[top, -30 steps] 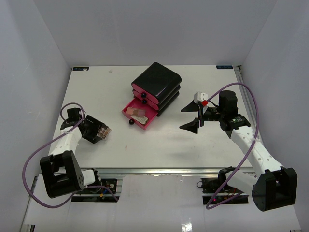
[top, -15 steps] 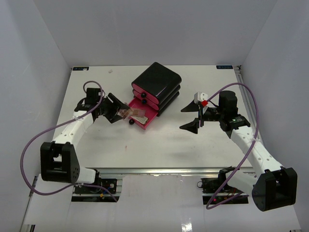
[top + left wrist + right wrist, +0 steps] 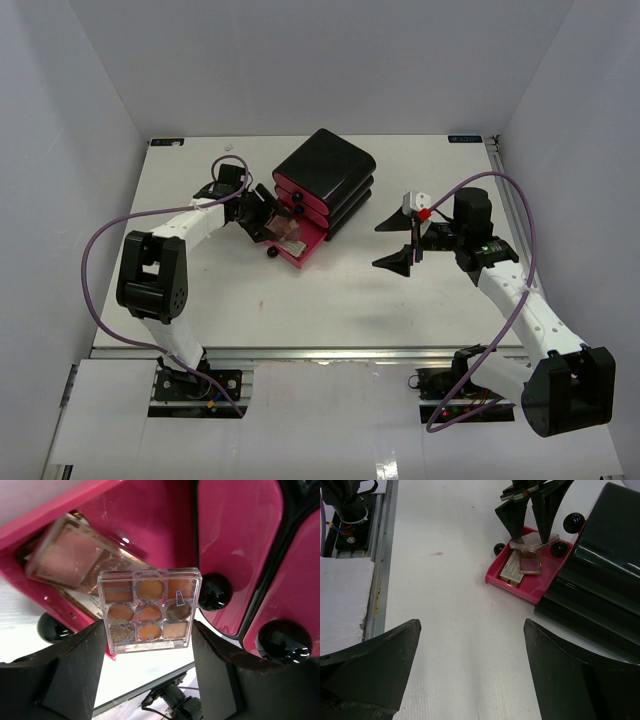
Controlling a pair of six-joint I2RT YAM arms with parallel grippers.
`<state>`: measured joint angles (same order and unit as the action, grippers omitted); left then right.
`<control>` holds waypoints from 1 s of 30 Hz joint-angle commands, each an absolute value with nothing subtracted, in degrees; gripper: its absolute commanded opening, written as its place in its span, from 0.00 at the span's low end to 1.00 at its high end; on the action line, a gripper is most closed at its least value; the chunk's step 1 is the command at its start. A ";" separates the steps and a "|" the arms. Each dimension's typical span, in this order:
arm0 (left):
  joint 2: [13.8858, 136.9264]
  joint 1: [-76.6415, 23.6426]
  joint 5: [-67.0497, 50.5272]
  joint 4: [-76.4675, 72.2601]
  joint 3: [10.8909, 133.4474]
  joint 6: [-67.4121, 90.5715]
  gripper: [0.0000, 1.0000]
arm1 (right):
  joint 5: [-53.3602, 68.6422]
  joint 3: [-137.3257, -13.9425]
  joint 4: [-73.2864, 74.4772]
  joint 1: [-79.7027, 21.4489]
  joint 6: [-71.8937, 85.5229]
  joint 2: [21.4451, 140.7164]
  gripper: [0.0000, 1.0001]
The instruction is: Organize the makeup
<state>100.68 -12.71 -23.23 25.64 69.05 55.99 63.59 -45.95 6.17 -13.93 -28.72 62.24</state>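
Note:
My left gripper (image 3: 148,636) is letting go of a clear palette (image 3: 148,611) with nine tan and orange pans. The palette is just above the open pink bottom drawer (image 3: 150,510). In the drawer lie a flat pinkish palette (image 3: 75,555) and a beige piece under it. In the top view the left gripper (image 3: 278,228) is over the drawer (image 3: 300,262). The right wrist view shows the clear palette (image 3: 532,542) and the drawer's contents (image 3: 530,562). My right gripper (image 3: 405,240) is open and empty to the right of the box, above bare table (image 3: 472,630).
The black box (image 3: 325,165) with three pink drawers stands at the back middle, its upper two drawers shut. Black round knobs (image 3: 214,591) sit on the drawer fronts. The table's near edge has a metal rail (image 3: 382,555).
My left arm has swung from the table's left side to the right with the clear palette, and now lets go of it over the open drawer. The right arm has not moved.

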 commanded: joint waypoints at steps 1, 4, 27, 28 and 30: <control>100.28 -13.23 -25.23 24.57 71.63 56.64 0.95 | 65.04 -45.62 5.27 -13.71 -29.27 62.14 0.90; 100.46 -13.24 -25.98 24.17 71.16 56.46 0.98 | 65.07 -45.70 5.30 -13.68 -29.27 62.23 0.90; 62.31 -11.66 -12.28 24.30 55.58 35.04 0.98 | 69.59 -47.44 16.26 -19.22 -40.89 62.00 0.93; 57.96 -11.52 -11.05 24.26 53.04 33.90 0.98 | 67.01 -47.71 17.43 -21.26 -41.71 62.13 0.94; 51.81 -11.29 -9.65 24.45 50.45 30.38 0.98 | 57.38 -48.92 19.07 -29.00 -43.85 63.74 0.96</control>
